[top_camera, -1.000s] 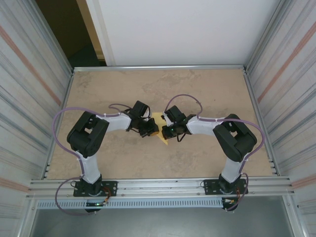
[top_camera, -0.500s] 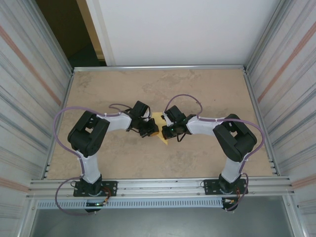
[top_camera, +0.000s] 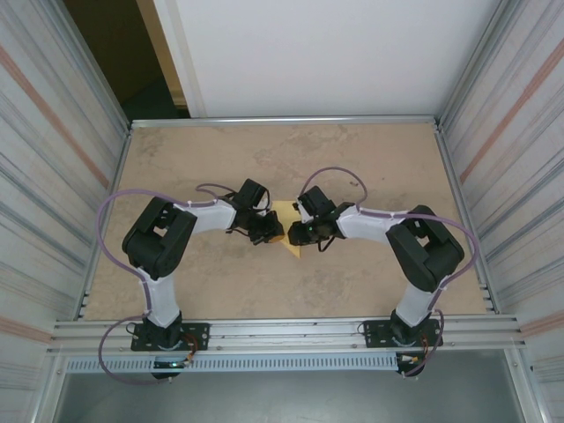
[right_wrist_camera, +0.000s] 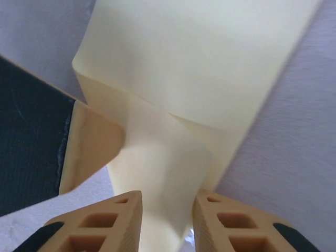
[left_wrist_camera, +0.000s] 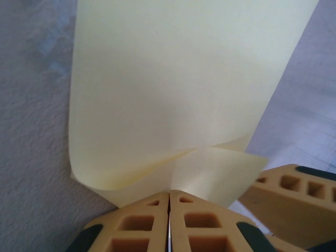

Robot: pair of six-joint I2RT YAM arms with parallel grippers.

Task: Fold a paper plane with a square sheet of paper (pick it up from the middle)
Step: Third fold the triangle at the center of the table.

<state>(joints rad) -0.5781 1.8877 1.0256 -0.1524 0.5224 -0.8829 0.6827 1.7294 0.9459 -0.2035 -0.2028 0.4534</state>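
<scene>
Fingertips (left_wrist_camera: 142,223) of the left gripper (left_wrist_camera: 169,202) first: pressed flat together with no gap, clamped on the near fold of a thin pale-yellow sheet of paper (left_wrist_camera: 173,94), already partly folded. Fans away from the orange ribbed pads in two layers, the upper one curling over along its left edge. Just beside, at the lower right of the left wrist view, one orange finger (left_wrist_camera: 286,191) of the other arm, close against the paper's corner.

Right gripper (right_wrist_camera: 167,205): jaws standing apart, with the sheet (right_wrist_camera: 199,63) running down through the gap between them. Cannot tell whether either pad touches it. To the left in the right wrist view, a tan finger and the black body of the left arm's tool, crowding close to the folded edge.

Seen from above: left gripper (top_camera: 267,232) and right gripper (top_camera: 298,234) nose to nose at the middle of the table, the sheet (top_camera: 284,211) between and partly beneath them, one pointed corner jutting toward the near edge. Hides most of the paper, that pair of black heads.

Underneath, a mottled beige tabletop (top_camera: 370,159). Purple cables (top_camera: 110,229) looping off both arms. Corrugated metal side walls (top_camera: 53,132) left and right, a white panel (top_camera: 335,53) at the back, a dark opening (top_camera: 115,53) at the far left, and an aluminium rail (top_camera: 291,330) along the near edge carrying both bases.
</scene>
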